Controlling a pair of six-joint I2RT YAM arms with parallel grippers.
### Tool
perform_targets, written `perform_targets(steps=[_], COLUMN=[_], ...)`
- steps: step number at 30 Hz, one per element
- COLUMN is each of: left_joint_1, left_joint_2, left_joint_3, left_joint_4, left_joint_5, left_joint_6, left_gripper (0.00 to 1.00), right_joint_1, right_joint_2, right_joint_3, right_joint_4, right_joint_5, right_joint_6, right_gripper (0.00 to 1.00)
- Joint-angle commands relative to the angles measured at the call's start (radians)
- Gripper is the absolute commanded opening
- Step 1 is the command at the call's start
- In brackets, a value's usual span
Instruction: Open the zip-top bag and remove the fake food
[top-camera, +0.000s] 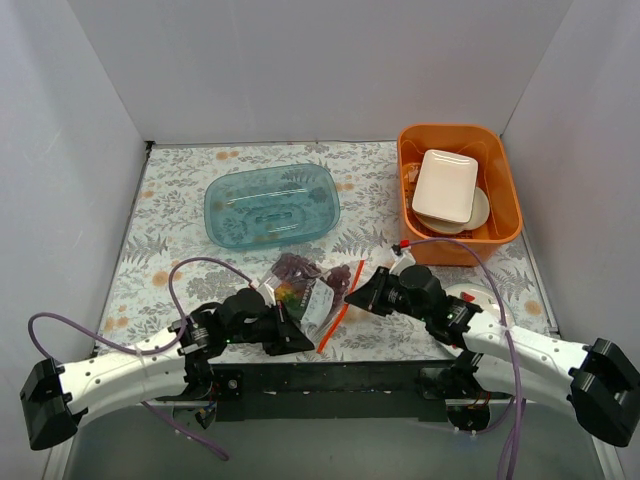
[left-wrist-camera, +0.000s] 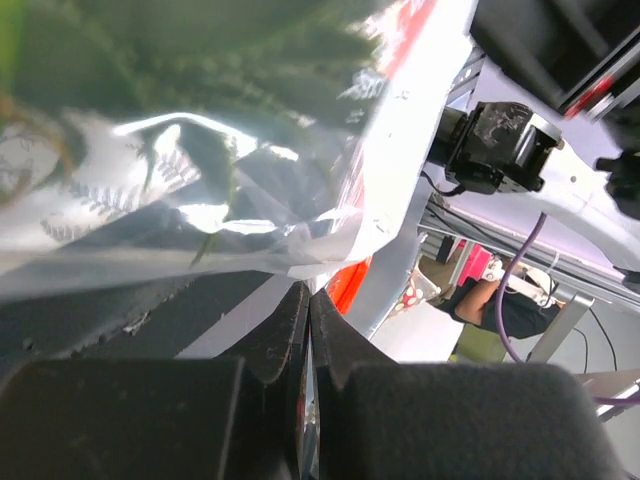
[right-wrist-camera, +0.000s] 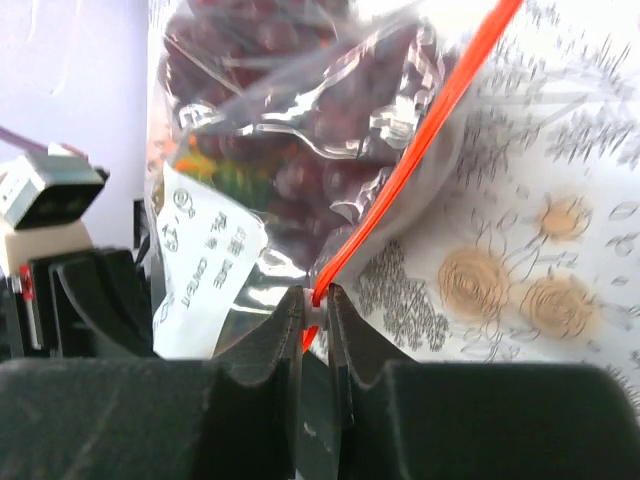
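The teal tray (top-camera: 272, 205) is sitting toward the back of the floral cloth (top-camera: 180, 190), and everything else is arranging itself around it. Nearer than the tray and to its left, a purple cable (top-camera: 190, 270) is looping up over the left arm. The left gripper (top-camera: 290, 335) is lying low in front of the tray, its jaws pressed together on a fold of clear plastic; in its wrist view the film is crumpling right at the fingertips (left-wrist-camera: 300, 310).

That film is the zip-top bag (top-camera: 310, 285), resting just in front of the tray's near rim, between the two grippers. The fake food (top-camera: 295, 268) is bunching inside it: dark purple grapes, with a bit of orange and green behind a white label.

The right gripper (top-camera: 355, 293) is coming in from the tray's near right, pinching the orange-red zip strip (right-wrist-camera: 400, 170), which is running taut away from its tips.

Right of the tray an orange bin (top-camera: 505, 180) is holding white dishes (top-camera: 445, 185), well apart from both grippers.
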Motion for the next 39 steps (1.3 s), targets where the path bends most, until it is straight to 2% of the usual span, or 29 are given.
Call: perform_targets(steps=[1,11,21,26,29,30,32,33,36,39], left_joint_1=[-0.005,-0.005,-0.005,-0.005,-0.005,-0.005,-0.005,-0.005,-0.005,-0.005], left_joint_2=[-0.065,-0.101,-0.022,0.046,0.066,0.076,0.083,0.087,0.105,0.132], left_joint_3=[0.044,0.112,0.231,0.296,0.326,0.336,0.346,0.353,0.403,0.500], left_joint_4=[-0.147,-0.224,-0.198,-0.180,-0.180,-0.180,-0.187,-0.192,-0.245,-0.319], left_joint_5=[0.057,0.058,0.104,0.094,0.075,0.075,0.058,0.052,0.009,-0.047], left_joint_6=[0.018,0.052,0.115,0.163,0.186,0.193,0.212,0.221,0.262,0.331], left_gripper=[0.00,0.00,0.00,0.00,0.08,0.15,0.23,0.32,0.43,0.45], right_joint_1=[-0.073,-0.178,-0.249,-0.249,-0.238,-0.236,-0.235,-0.235,-0.229,-0.213], right_joint_2=[-0.035,0.000,0.052,0.103,0.131,0.137,0.140,0.151,0.181,0.204], right_joint_3=[0.127,0.384,0.593,0.676,0.691,0.697,0.710,0.728,0.751,0.773], right_joint_4=[-0.127,-0.300,-0.379,-0.425,-0.432,-0.432,-0.438,-0.449,-0.451,-0.449], right_joint_5=[0.147,0.208,0.168,0.080,0.040,0.041,0.053,0.055,0.033,0.036], right_joint_6=[-0.156,-0.326,-0.424,-0.435,-0.424,-0.424,-0.429,-0.432,-0.434,-0.426], right_gripper=[0.15,0.15,0.13,0.07,0.04,0.03,0.03,0.03,0.01,0.01])
